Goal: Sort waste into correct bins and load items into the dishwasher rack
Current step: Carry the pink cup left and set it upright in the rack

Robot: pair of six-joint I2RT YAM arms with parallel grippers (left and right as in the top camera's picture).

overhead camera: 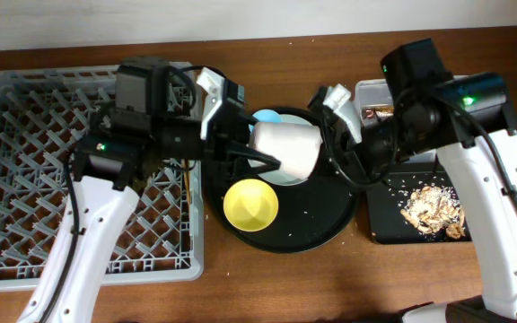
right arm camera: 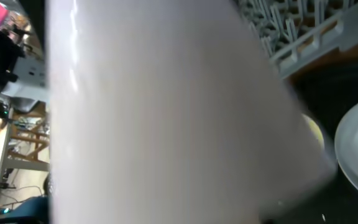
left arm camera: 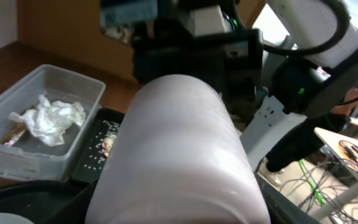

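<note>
Fingers [overhead camera: 263,161] of my left gripper [overhead camera: 263,151] clasp the pink cup [overhead camera: 287,148] sideways over the round black tray [overhead camera: 330,224], near the yellow bowl [overhead camera: 250,204]; my right gripper [overhead camera: 328,144] is pressed shut at its far end.

Small pink cup [overhead camera: 287,148] lies sideways in the air over the pale plate [overhead camera: 281,178].
Yellow bowl [overhead camera: 250,204] upright beside the plate; blue cup [overhead camera: 267,116] behind; napkin [left arm camera: 51,118] in clear tub [left arm camera: 23,162]; food scraps [overhead camera: 433,211] on black tray [overhead camera: 384,215].

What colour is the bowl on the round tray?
Yellow; the bowl shows best in the overhead view.
</note>
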